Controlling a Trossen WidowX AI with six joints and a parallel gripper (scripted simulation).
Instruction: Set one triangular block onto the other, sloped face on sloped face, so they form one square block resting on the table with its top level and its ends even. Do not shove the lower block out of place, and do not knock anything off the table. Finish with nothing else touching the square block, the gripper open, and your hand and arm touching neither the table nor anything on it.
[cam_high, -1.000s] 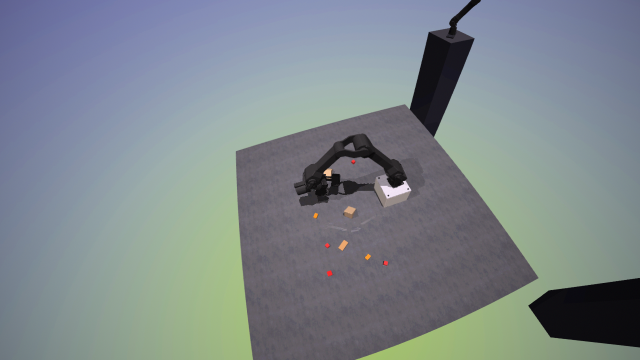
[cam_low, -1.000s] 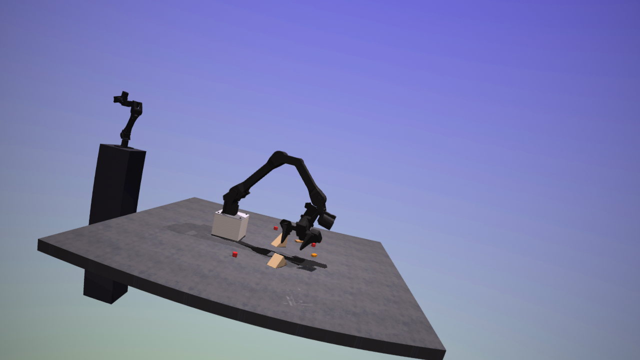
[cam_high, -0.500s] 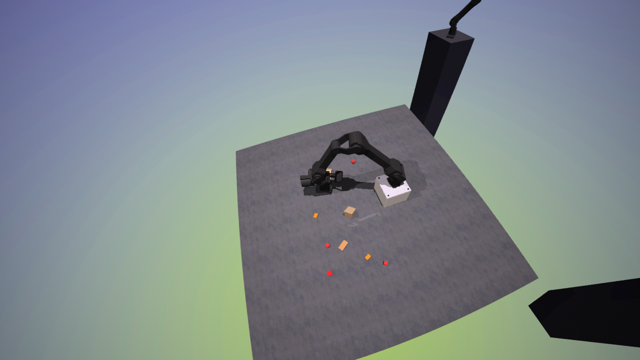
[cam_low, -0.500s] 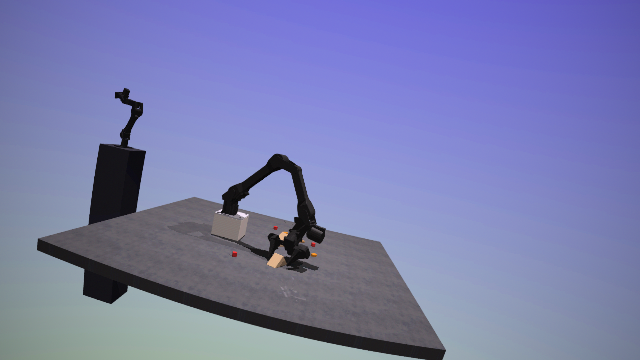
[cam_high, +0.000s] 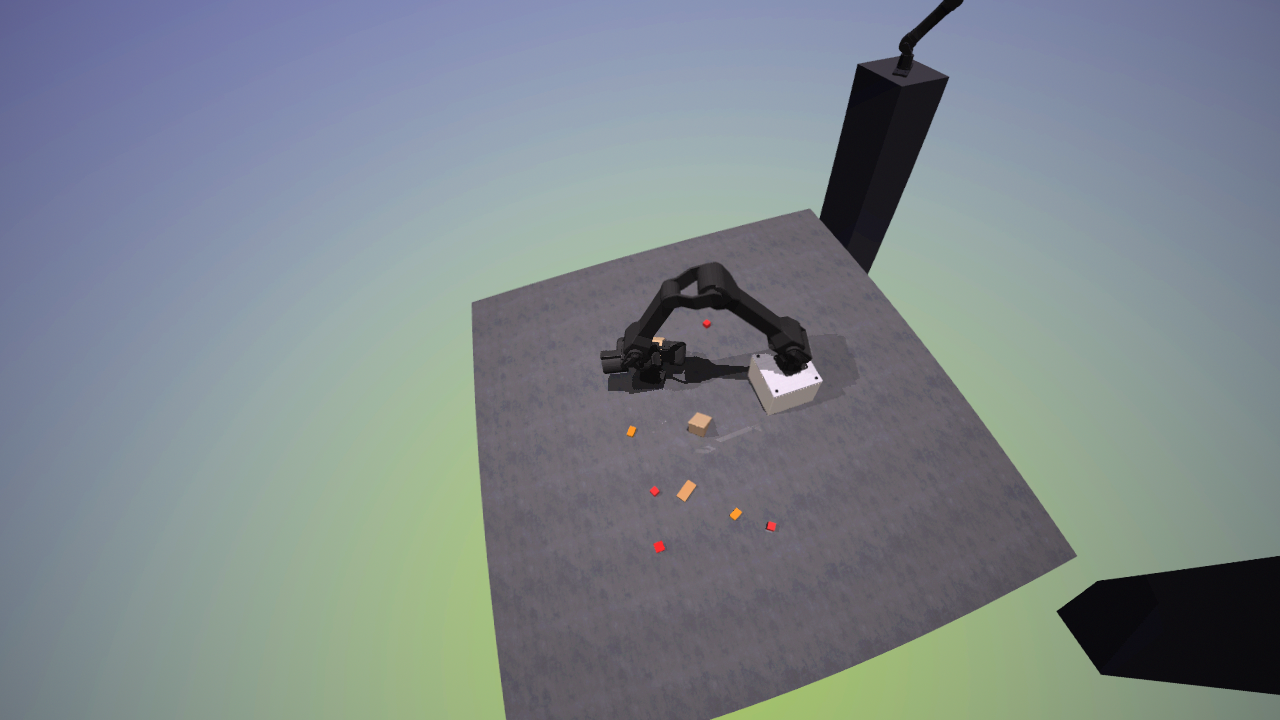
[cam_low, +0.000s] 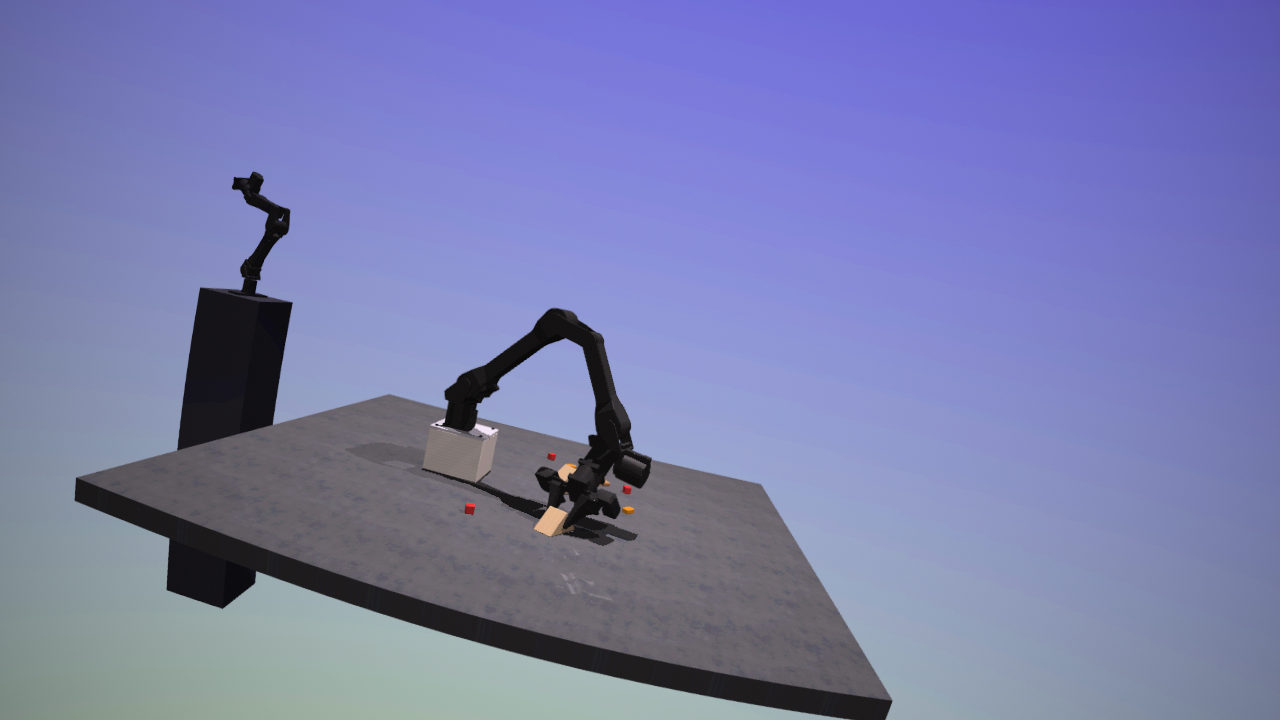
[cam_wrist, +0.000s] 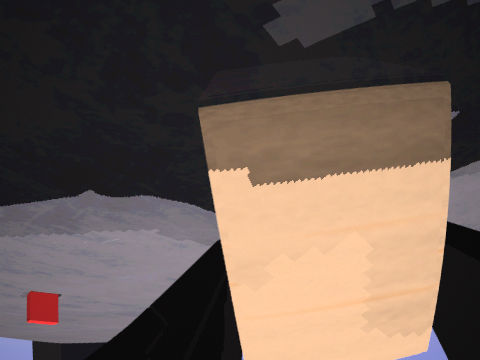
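Observation:
One tan triangular block (cam_low: 550, 521) (cam_wrist: 325, 210) stands on the table (cam_low: 358, 537); a little of it shows behind the arm in the top view. My gripper (cam_low: 557, 517) (cam_wrist: 320, 243) is low over it, with a finger close against each side, and looks shut on it. The block's broad wooden face fills much of the wrist view, its upper part in shadow. The fingertips are hidden behind the block in that view. The other triangular block (cam_high: 699, 423) (cam_low: 566, 471) stands apart on the table, partly hidden behind the gripper in the exterior view.
A red cube (cam_high: 706, 323) (cam_low: 469, 508) (cam_wrist: 43, 307) lies off to one side of the held block. An orange piece (cam_high: 631, 430) (cam_low: 628, 510) lies on the other side. A flat tan block (cam_high: 685, 490), another orange piece (cam_high: 735, 513) and several red cubes lie beyond the other triangular block. The arm's white base (cam_high: 790, 394) (cam_low: 458, 452) stands near.

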